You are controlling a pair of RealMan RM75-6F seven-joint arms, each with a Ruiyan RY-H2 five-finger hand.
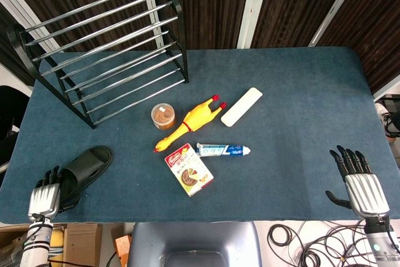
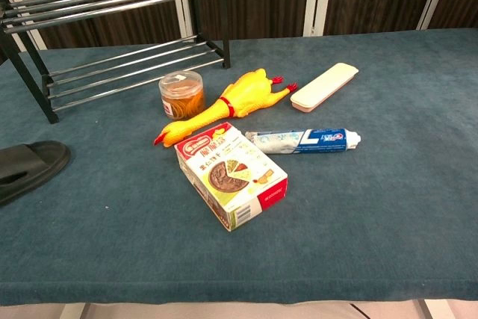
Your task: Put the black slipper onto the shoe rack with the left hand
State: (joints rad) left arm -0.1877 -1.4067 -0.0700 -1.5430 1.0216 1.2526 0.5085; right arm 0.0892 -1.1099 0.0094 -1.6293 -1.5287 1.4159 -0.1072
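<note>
The black slipper [image 1: 87,164] lies flat on the blue table near the front left; its toe end also shows in the chest view as the slipper [image 2: 30,166] at the left edge. My left hand [image 1: 47,192] sits just in front of the slipper's heel, fingers stretched toward it and touching or nearly touching it, holding nothing. The shoe rack [image 1: 103,42], black frame with chrome bars, stands at the back left and shows in the chest view as the rack [image 2: 112,5]. My right hand [image 1: 359,182] hovers open above the table at the front right, fingers spread.
Mid-table lie a small round jar [image 1: 164,116], a yellow rubber chicken [image 1: 190,120], a white case [image 1: 241,106], a toothpaste tube [image 1: 223,150] and a food box [image 1: 189,172]. The table's front edge [image 1: 200,220] is close behind both hands.
</note>
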